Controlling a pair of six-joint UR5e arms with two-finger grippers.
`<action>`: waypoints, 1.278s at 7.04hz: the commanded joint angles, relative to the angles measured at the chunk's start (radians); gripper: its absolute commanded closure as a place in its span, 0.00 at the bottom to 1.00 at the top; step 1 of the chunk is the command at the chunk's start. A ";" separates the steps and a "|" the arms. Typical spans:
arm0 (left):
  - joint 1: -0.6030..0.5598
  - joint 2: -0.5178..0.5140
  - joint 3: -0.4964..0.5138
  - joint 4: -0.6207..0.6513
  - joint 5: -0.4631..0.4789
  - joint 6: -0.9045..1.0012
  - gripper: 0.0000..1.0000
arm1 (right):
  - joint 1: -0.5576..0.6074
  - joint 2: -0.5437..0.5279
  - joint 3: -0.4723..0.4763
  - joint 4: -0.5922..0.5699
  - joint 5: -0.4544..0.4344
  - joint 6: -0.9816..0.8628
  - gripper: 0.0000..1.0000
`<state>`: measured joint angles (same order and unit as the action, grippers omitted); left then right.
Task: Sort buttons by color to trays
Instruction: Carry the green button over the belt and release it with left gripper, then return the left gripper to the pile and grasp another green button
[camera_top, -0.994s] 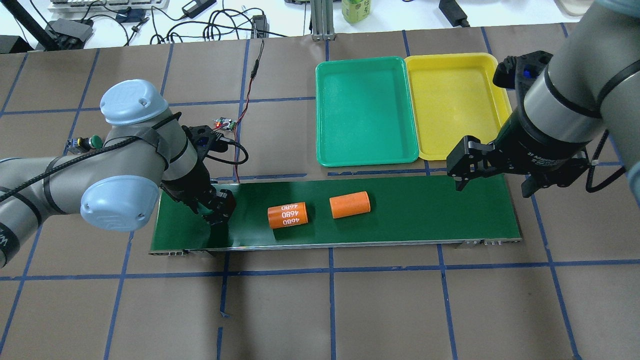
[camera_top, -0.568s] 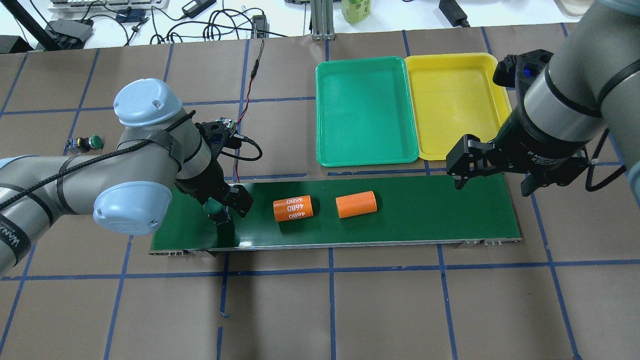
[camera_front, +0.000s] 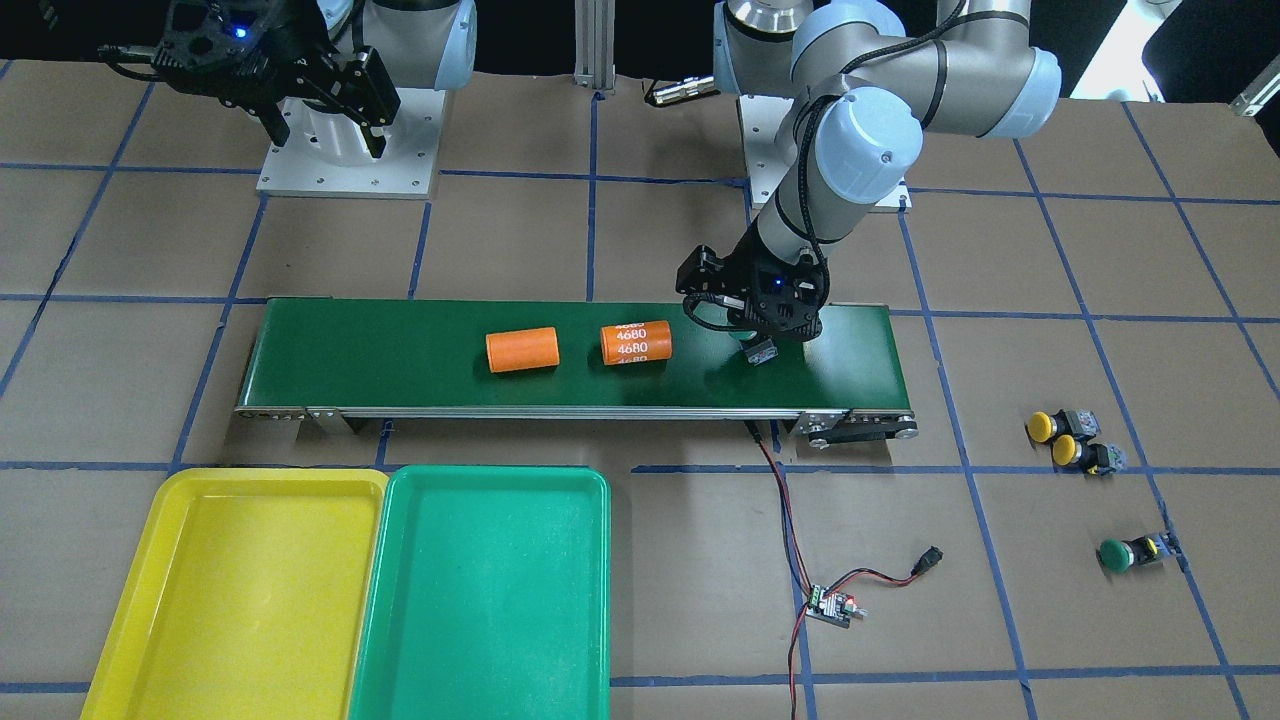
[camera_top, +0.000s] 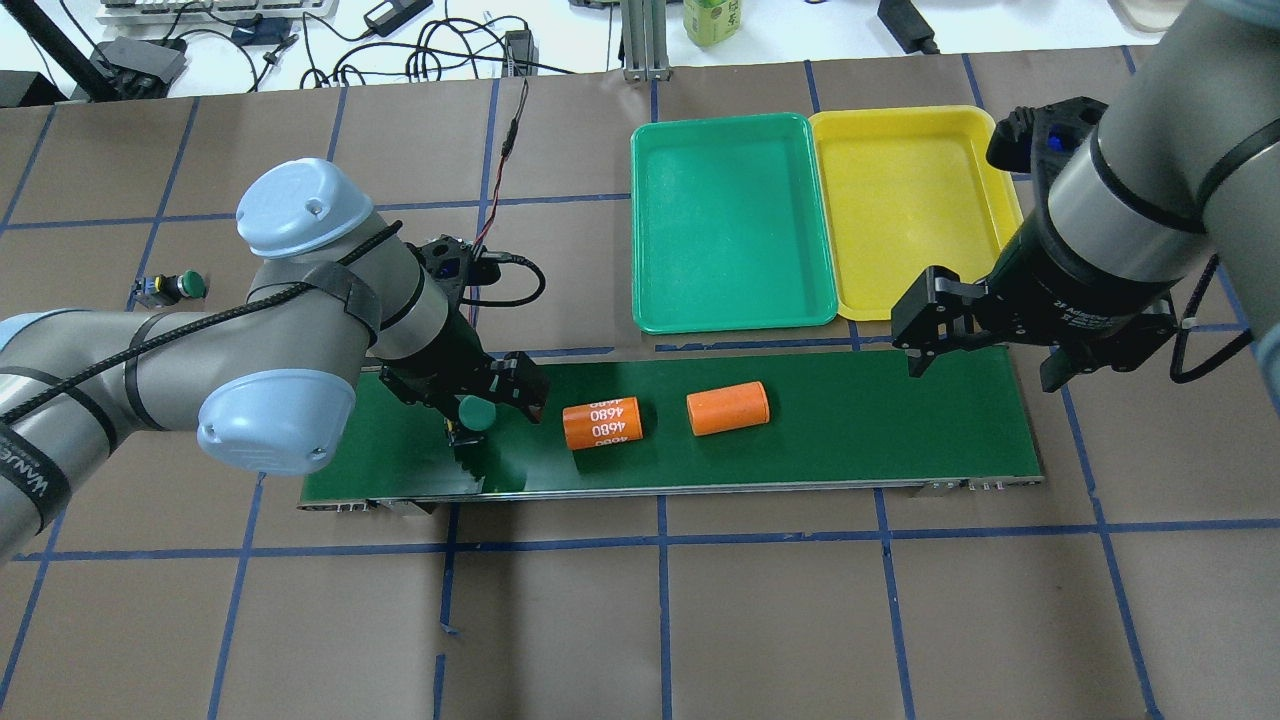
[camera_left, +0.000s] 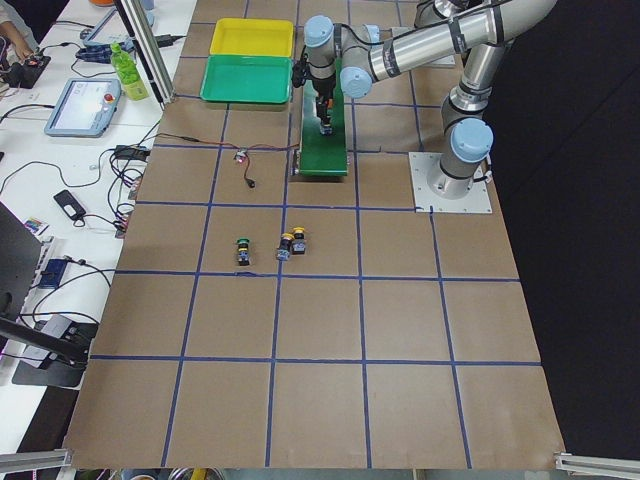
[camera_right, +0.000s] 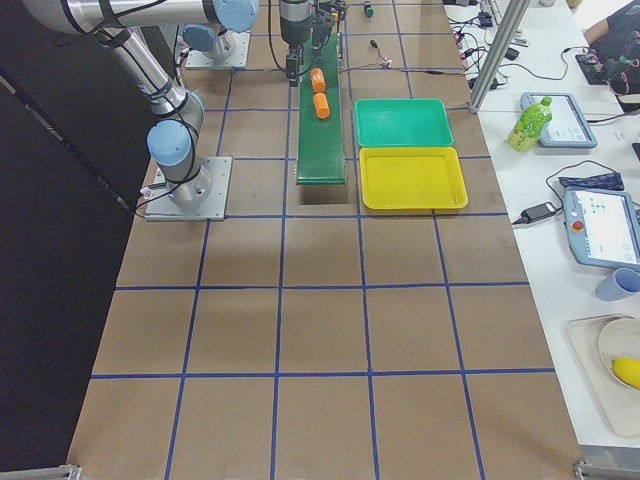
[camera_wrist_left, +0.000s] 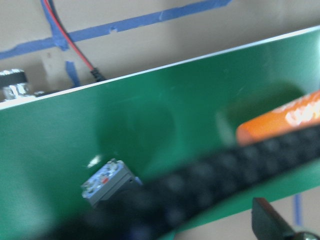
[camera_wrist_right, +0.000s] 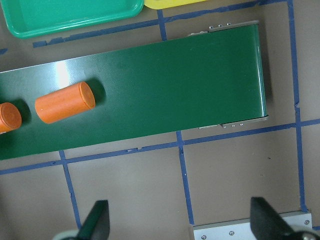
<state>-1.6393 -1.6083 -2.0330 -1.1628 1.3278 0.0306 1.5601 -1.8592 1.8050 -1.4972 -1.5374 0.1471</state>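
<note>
Found green tray (camera_top: 730, 220) and yellow tray (camera_top: 910, 200) bare. Saw left gripper (camera_top: 478, 398) spread wide over green button (camera_top: 476, 410) lying at belt's (camera_top: 850, 430) 9 o'clock end, right gripper (camera_wrist_right: 179, 215) agape. Counted three buttons (camera_front: 1068, 450) unfetched.

Beneath the left arm's black fingers (camera_top: 527, 388), the long dark green conveyor belt (camera_top: 850, 420) is smooth, faintly shiny, framed in bare metal. The brown paper-covered bench (camera_top: 800, 620) around them looks matt.
</note>
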 joint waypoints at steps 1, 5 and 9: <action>0.013 0.014 0.010 -0.002 -0.073 -0.064 0.00 | 0.000 0.000 -0.001 0.000 0.002 0.002 0.00; 0.302 0.003 0.097 -0.064 0.216 0.223 0.00 | 0.000 0.000 -0.004 -0.001 0.007 0.002 0.00; 0.582 -0.328 0.456 -0.051 0.346 0.729 0.00 | -0.002 0.001 -0.009 -0.001 -0.007 0.002 0.00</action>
<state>-1.1014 -1.8241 -1.7189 -1.2170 1.6448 0.6263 1.5591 -1.8583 1.7970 -1.4987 -1.5406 0.1482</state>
